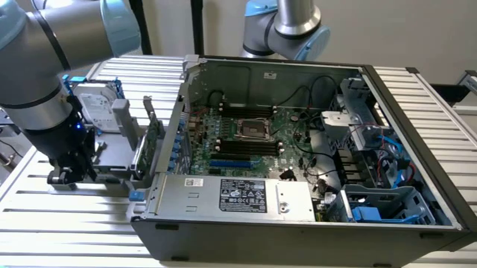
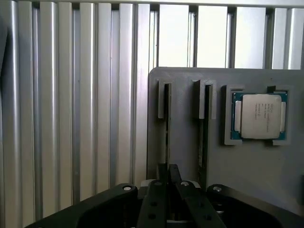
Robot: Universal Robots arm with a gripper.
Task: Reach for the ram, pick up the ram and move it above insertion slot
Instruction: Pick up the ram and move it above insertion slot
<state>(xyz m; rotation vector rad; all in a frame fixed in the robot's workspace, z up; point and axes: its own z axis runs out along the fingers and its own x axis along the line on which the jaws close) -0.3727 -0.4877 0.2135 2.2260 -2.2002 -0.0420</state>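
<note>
Grey holder [image 2: 185, 156]: moulded block with upright slots and one square pocket. It lies on the tabletop [image 1: 75, 223], to the exterior view's left of the computer case [image 1: 298, 237].
Tabletop surface: ribbed aluminium slats, running past the holder in the wrist view.
Ram [image 2: 167, 128]: thin board seen edge-on. It stands in the holder slot farther from the square pocket, seated in that slot and not lifted.
Gripper [image 2: 167, 173]: set directly over the ram's line. In the exterior view the gripper [image 1: 72, 177] is down at holder level, outside the case.
Fingers [image 2: 156, 202]: drawn in to a narrow gap, one on each side of the ram, clamping its upper edge.
Neighbouring slot [image 2: 204, 123]: lies between the ram and the pocket. A dark strip shows inside it; what it is cannot be told.
Processor [image 2: 259, 116]: square chip with a metal lid on a green base, lying flat in the pocket.
Computer case interior: open side up, with the motherboard [image 1: 287, 125] exposed.
Memory slots [image 1: 246, 147]: black parallel rows on the motherboard, well apart from the gripper.
Expansion card [image 1: 154, 134]: green, upright on edge between the holder and the case wall.
Hard drive [image 1: 97, 109]: upright beyond the holder, just beside the arm [image 1: 44, 67].
Power supply [image 1: 231, 195]: labelled metal box along the near edge of the case.
</note>
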